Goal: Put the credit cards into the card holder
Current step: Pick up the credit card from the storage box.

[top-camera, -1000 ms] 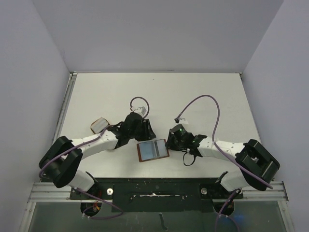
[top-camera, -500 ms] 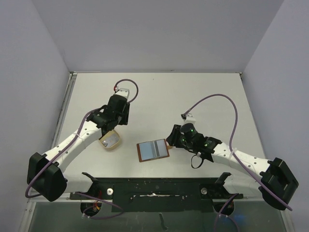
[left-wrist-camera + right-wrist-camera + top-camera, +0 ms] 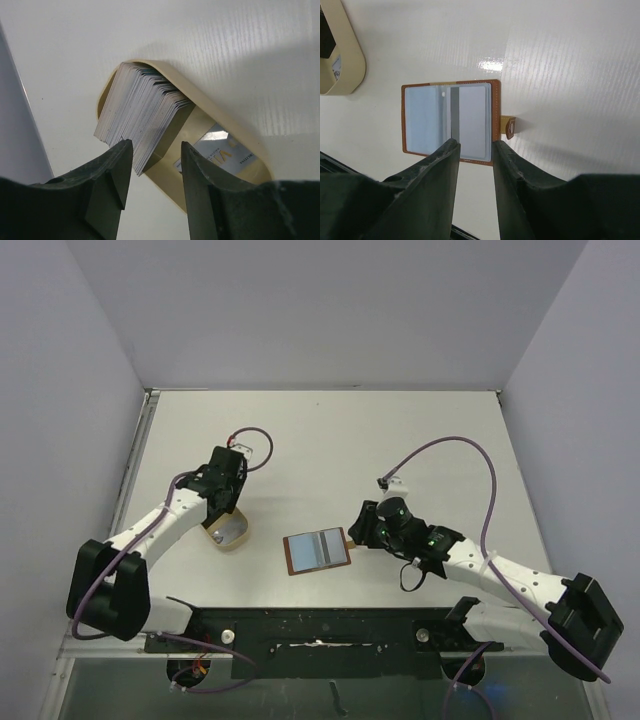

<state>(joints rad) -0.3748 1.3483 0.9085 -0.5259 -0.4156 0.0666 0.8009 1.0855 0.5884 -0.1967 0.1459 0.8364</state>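
The card holder lies open and flat on the table, brown-edged, pale blue inside with a dark centre stripe; its snap tab sticks out to one side. A stack of credit cards stands on edge in a tan rounded dish, and one more card lies flat on the dish floor. My left gripper hangs open just above the stack's near end, holding nothing. Above the holder's tab side my right gripper is open and empty too.
The tan dish also shows at the upper left of the right wrist view. A grey wall runs close along the table's left side. The metal rail with the arm bases runs along the near edge.
My left gripper has swung from the card holder's left side out to the dish. The dish still lies where it was a second ago. My right gripper stays by the holder.
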